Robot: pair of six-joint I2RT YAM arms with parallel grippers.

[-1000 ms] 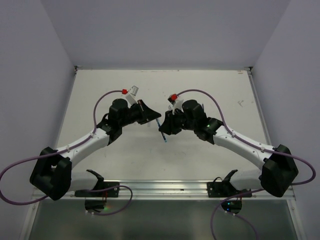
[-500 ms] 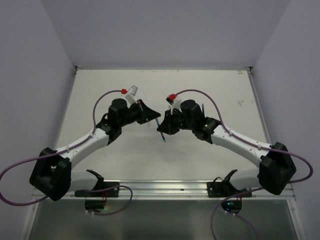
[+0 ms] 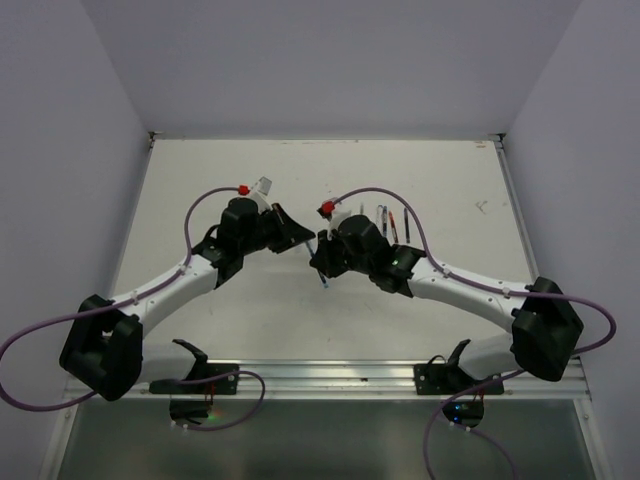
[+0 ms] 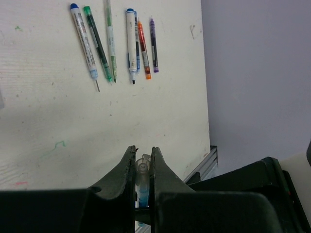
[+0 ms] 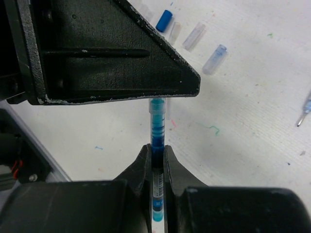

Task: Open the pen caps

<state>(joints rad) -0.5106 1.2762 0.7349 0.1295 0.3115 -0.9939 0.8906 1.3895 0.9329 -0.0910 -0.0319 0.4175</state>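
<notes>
While one pen's uncapping is in hand, lilac walls (image 3: 60,150) enclose the scuffed white table (image 3: 200,180); uncapped pens (image 4: 112,41) lie in a row at upper left of the left wrist view, loose caps (image 5: 194,35) along the top of the right wrist view. My right gripper (image 5: 156,151) clamps the blue pen (image 5: 156,131) and my left gripper (image 4: 142,154) pinches its clear cap (image 4: 142,167), mid-frame overhead. Next, I judge: a straight pull apart along the barrel.

Both arms are reaching inward over mid-table. The left gripper (image 3: 307,239) is pointing toward 3 o'clock, pinching the pen cap (image 4: 142,166). The right gripper (image 3: 321,260) is pointing toward 9 o'clock, clamping the pen (image 5: 156,127).
</notes>
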